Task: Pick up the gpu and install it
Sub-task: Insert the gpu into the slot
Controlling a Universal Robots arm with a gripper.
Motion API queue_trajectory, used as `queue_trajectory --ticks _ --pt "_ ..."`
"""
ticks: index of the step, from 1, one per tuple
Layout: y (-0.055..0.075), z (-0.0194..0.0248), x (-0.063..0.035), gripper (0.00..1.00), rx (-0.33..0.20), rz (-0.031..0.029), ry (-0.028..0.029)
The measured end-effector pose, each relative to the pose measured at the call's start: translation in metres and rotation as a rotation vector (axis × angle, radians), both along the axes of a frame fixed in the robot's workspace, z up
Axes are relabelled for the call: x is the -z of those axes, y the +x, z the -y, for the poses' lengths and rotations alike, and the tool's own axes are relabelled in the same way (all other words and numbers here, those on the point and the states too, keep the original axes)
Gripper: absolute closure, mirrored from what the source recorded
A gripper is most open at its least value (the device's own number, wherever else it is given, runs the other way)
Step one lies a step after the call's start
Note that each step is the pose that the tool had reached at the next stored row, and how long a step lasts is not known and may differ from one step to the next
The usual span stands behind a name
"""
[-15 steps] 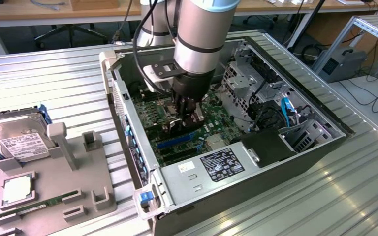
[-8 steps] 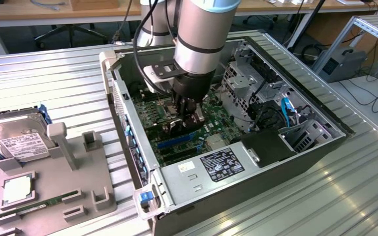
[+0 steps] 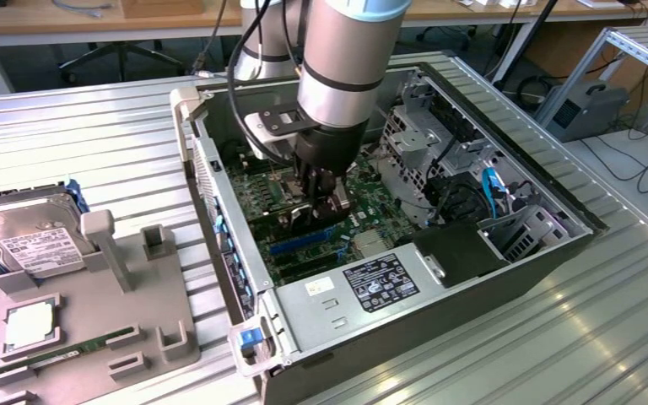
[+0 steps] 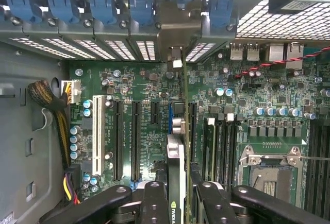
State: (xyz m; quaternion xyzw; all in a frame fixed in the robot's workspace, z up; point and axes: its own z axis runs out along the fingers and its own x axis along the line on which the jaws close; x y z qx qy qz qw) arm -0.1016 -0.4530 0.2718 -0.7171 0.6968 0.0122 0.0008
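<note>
GPU card [image 4: 176, 162] stands on edge, pinched between the fingers of the end effector [image 4: 183, 201], directly below the wrist and low over the motherboard [image 4: 139, 85] inside the open computer case [image 3: 504, 278]. Its long axis runs parallel to the expansion slots [image 4: 135, 131], and its silver bracket end points at the case's rear slot openings [image 4: 103, 49]. Whether it is seated cannot be told.

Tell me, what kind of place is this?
Probably a robotics lab or workshop. A robot arm reaches into an open computer case on a metal table, its gripper holding the gpu; desks and office chairs stand behind.
</note>
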Motion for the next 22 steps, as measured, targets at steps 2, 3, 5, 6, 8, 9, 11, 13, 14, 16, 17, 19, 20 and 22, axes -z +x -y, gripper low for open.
queue_trajectory --ticks 2,3,5,6,8,9,11,13,14,16,17,19,20,22 --pt "-0.0002 0.0 0.0 0.73 0.0 -0.0001 -0.0001" --pt "-0.0002 0.0002 0.0004 0.73 0.0 0.0 0.0001" --pt "-0.0002 0.0005 0.0005 0.73 0.0 0.0 0.0" --pt "-0.0002 0.0006 0.0008 0.73 0.0 -0.0001 0.0" --pt "-0.0002 0.0006 0.0021 0.73 0.0 -0.0001 -0.0001" --pt "-0.0002 0.0006 0.0021 0.73 0.0 -0.0002 -0.0003" --pt "-0.0002 0.0006 0.0025 0.73 0.0 0.0 0.0" --pt "-0.0002 0.0006 0.0033 0.73 0.0 0.0 0.0001" --pt "-0.0002 0.0006 0.0035 0.73 0.0 -0.0001 -0.0002" --pt "-0.0002 0.0006 0.0038 0.73 0.0 0.0 0.0" --pt "-0.0002 0.0006 0.0044 0.73 0.0 0.0001 0.0001" --pt "-0.0002 0.0006 0.0052 0.73 0.0 -0.0001 -0.0001" --pt "-0.0002 0.0006 0.006 0.73 0.0 0.0002 0.0003" --pt "-0.0002 0.0006 0.0069 0.73 0.001 0.0 0.0001"
